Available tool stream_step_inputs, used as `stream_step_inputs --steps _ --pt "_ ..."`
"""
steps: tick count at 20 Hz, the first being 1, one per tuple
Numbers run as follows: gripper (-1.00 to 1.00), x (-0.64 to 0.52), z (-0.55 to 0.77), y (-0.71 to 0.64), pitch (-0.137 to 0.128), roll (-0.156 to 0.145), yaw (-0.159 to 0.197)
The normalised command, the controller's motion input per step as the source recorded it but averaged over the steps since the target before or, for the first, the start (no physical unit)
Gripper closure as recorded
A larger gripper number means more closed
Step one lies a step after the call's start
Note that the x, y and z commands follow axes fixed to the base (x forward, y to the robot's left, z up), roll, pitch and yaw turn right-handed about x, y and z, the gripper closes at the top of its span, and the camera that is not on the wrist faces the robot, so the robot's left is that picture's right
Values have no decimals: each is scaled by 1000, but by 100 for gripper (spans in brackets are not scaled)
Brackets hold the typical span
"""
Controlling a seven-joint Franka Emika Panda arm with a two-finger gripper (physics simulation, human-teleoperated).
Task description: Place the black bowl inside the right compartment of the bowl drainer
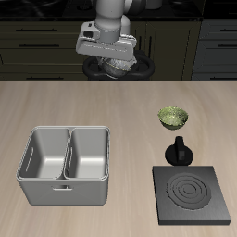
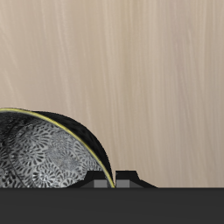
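The black bowl (image 1: 118, 65) hangs in the air over the back of the table, tilted so that its grey-white speckled inside shows. My gripper (image 1: 111, 57) is shut on its rim. In the wrist view the bowl (image 2: 44, 157) fills the space beside the fingertips (image 2: 105, 183), with bare wooden table beyond it. The bowl drainer (image 1: 63, 193), a grey metal tub with two deep basins, stands near the table's front edge, well away from the gripper. Both basins hold nothing.
A yellow-green bowl (image 1: 172, 117) sits mid-table. Nearer the front edge lies a flat black stove plate (image 1: 193, 194), and a small black knobbed object (image 1: 178, 150) stands just behind it. Dark cabinets line the back.
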Motion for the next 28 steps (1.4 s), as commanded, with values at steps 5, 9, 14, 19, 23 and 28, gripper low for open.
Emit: stream_step_inputs --steps 5,9,14,19,23,28 --pt "100 -104 238 -8 -27 -4 -11" --pt "100 -62 189 -23 -24 -9 3" --pt "100 54 28 -80 3 -3 36" --pt "100 179 71 -173 7 -31 10" --pt "100 380 218 -210 0 -25 25" --pt "100 347 232 -90 -10 -3 25"
